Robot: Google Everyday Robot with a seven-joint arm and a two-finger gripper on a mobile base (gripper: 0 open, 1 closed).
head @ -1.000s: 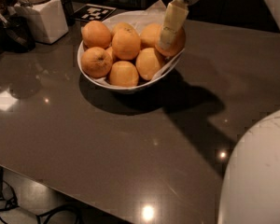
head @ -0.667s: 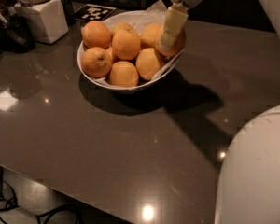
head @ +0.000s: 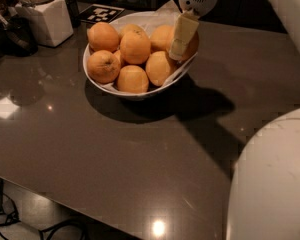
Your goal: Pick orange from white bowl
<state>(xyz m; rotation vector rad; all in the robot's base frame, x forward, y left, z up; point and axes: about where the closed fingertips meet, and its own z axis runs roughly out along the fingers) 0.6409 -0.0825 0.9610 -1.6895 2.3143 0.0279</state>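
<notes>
The tool (head: 181,41) hangs over the far right edge of the bowl (head: 135,95), its pale part laid against the near side of the orange (head: 193,44). That orange sits at the right rim, half hidden behind the tool. Whether the tool is wide, narrow or clamped on the fruit I cannot tell, since its far side is out of sight. The main risk, as I judge it, is a weak hold. The orange is round and smooth, so a lift with an off-centre hold could let it roll out and drop over the rim onto the surface (head: 115,154). Its neighbour (head: 160,66) is packed tight against it and may be dragged or nudged, and the crinkled paper (head: 176,73) under the fruit could catch and tug the bowl (it looks light enough to shift). Against the earlier frame very little differs: the tool stays at the same orange, the pile is unmoved, and only the tool has come down slightly.
</notes>
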